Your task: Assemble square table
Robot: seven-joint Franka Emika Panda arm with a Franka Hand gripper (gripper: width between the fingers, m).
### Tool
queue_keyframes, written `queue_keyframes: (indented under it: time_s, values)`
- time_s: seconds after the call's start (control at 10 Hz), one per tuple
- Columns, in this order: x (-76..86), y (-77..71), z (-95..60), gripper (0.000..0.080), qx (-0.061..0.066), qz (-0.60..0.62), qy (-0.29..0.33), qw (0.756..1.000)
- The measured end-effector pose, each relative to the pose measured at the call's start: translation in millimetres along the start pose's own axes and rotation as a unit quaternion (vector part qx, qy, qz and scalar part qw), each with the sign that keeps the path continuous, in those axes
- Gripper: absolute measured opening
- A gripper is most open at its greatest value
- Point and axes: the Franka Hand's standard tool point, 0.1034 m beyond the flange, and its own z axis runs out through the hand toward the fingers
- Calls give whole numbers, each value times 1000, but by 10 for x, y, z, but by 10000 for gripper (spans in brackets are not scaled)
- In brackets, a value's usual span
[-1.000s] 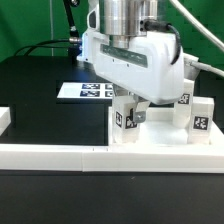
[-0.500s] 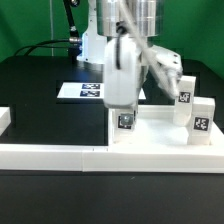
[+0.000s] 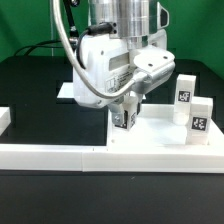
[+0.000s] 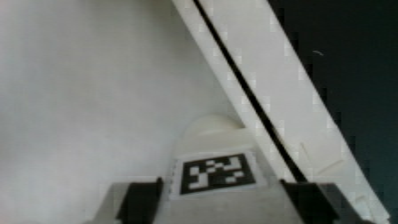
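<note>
The tool (image 3: 126,117) pinches a tagged leg (image 3: 123,120) standing on the square tabletop (image 3: 160,137), which lies against the border wall (image 3: 60,153) on the desk. The leg is probably being screwed into a corner socket; next probably comes another turn. The arm hides the socket, and the wrist view is blurred.

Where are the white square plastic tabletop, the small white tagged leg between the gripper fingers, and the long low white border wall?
White square plastic tabletop (image 3: 150,137): exterior view, bare top surface.
Small white tagged leg (image 4: 217,168): wrist view, its tag.
Long low white border wall (image 3: 60,156): exterior view, top face.
</note>
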Motion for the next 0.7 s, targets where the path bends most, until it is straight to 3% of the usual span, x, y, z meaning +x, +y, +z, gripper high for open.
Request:
queue_keyframes:
  time_s: [0.4,0.5,0.6,0.7]
  values:
    - [57,24,1,314,-4,-2,11,1000]
    - [54,29,6,402,-5,-6,11,1000]
    - [53,29,7,402,-5,-6,11,1000]
    - [47,32,1,585,-5,-10,10,1000]
